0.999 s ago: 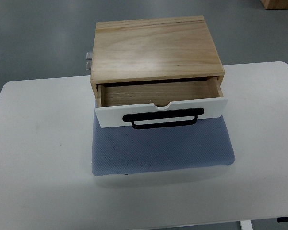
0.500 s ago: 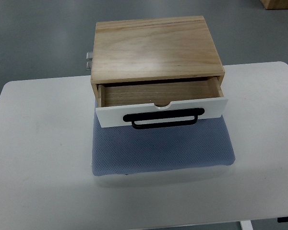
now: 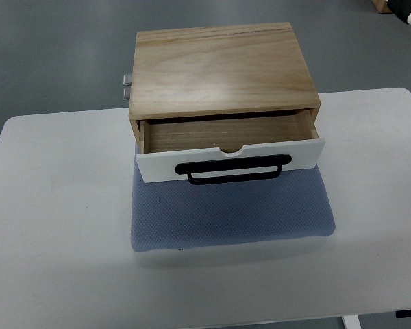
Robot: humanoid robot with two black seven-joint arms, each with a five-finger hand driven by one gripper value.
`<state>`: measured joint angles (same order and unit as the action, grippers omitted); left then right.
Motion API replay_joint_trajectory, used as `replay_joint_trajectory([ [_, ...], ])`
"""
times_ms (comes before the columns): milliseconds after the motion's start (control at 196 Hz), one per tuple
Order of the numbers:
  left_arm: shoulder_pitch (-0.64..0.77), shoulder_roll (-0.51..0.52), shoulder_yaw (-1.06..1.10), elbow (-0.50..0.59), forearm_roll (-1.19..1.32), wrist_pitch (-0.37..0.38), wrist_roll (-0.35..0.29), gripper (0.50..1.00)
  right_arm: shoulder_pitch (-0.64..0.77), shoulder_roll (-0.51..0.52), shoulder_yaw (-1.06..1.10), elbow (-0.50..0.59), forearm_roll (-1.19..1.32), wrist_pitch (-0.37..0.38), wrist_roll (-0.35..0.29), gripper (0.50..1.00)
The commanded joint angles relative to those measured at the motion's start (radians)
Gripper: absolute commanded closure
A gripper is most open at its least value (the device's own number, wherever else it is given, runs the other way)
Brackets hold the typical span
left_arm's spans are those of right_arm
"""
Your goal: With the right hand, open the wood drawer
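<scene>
A light wood box (image 3: 222,68) stands at the back of the table, resting partly on a blue mat (image 3: 229,212). Its drawer (image 3: 229,159) is pulled out a short way, so the bare wooden inside (image 3: 222,132) shows and holds nothing. The drawer front is white, with a black bar handle (image 3: 233,168) across its middle. Nothing touches the handle.
The white table (image 3: 61,226) spreads to both sides of the mat. A small metal fitting (image 3: 127,86) sticks out behind the box's left side. A white shape (image 3: 407,10) pokes in at the top right corner over the grey floor; I cannot tell what it is.
A white shape has come into the top right corner, with a sliver at the right edge. The box, drawer and mat have not moved.
</scene>
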<state>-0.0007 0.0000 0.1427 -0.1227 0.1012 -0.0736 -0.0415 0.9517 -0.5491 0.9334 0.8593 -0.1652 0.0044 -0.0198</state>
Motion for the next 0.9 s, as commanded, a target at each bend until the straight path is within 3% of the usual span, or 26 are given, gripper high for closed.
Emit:
replay_joint_trajectory([
  [0, 0.001, 0.0, 0.0, 0.0, 0.0, 0.0, 0.0, 0.5, -0.056, 0.049, 0.065, -0.016, -0.053, 0.0, 0.0, 0.558],
  [709, 0.001, 0.0, 0.0, 0.0, 0.0, 0.0, 0.0, 0.5, -0.286, 0.317, 0.347, -0.051, -0.168, -0.003, 0.0, 0.556],
  [897, -0.001, 0.0, 0.0, 0.0, 0.0, 0.0, 0.0, 0.5, -0.31, 0.35, 0.386, -0.065, -0.166, -0.003, 0.04, 0.556],
])
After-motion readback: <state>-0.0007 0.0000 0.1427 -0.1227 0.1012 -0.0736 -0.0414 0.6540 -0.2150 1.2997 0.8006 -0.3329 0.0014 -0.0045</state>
